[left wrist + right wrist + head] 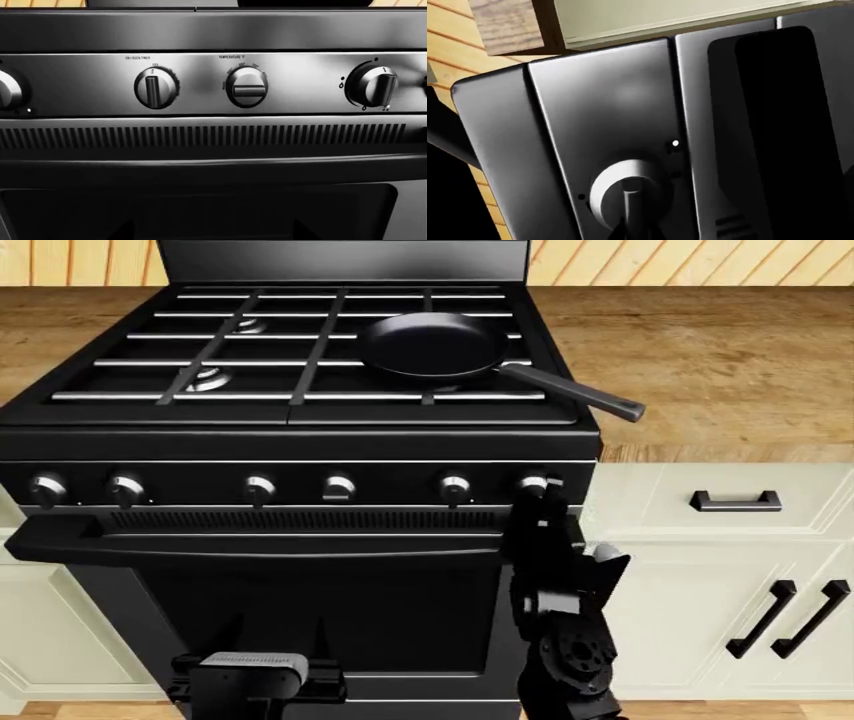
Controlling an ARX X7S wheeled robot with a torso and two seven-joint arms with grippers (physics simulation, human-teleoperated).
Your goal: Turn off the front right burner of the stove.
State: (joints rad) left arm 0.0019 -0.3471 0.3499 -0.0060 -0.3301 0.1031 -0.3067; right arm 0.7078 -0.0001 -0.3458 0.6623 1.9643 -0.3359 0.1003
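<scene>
The black stove (pixel 300 445) fills the head view. A row of silver-faced knobs (pixel 259 488) runs along its front panel. A black frying pan (pixel 430 344) sits on the right grates, and the front right burner is hidden beneath it. My right gripper (pixel 537 495) reaches up to the rightmost knob (pixel 534 483). In the right wrist view its dark fingertips (pixel 617 231) stand close together on the bar of that knob (pixel 627 192). My left gripper (pixel 254 672) is low before the oven door, open and empty, facing the middle knobs (pixel 247 87).
Wooden counters (pixel 727 370) flank the stove. Cream cabinets with black handles (pixel 734 501) stand to the right. The pan handle (pixel 574 393) juts over the stove's right front corner. The oven's bar handle (pixel 267 540) runs below the knobs. A small light (pixel 675 144) glows beside the rightmost knob.
</scene>
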